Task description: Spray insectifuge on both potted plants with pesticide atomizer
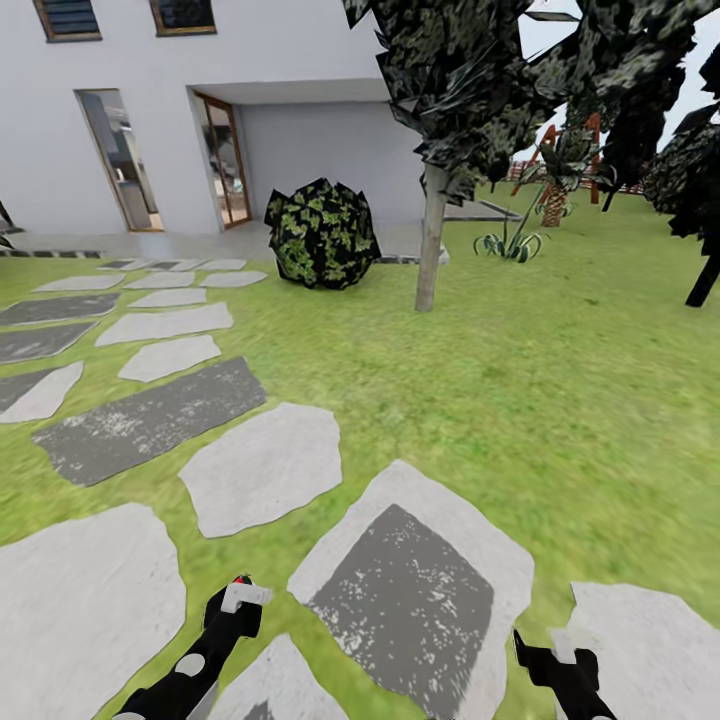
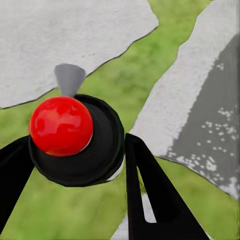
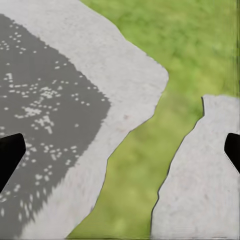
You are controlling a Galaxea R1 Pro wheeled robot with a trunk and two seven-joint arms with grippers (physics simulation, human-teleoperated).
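The black left gripper clamps a red-capped black object — probably the atomizer, carried low for travel; the right gripper gapes empty above grey paving slabs.

Green lawn with grey paving stones; white house wall; round bush; tree
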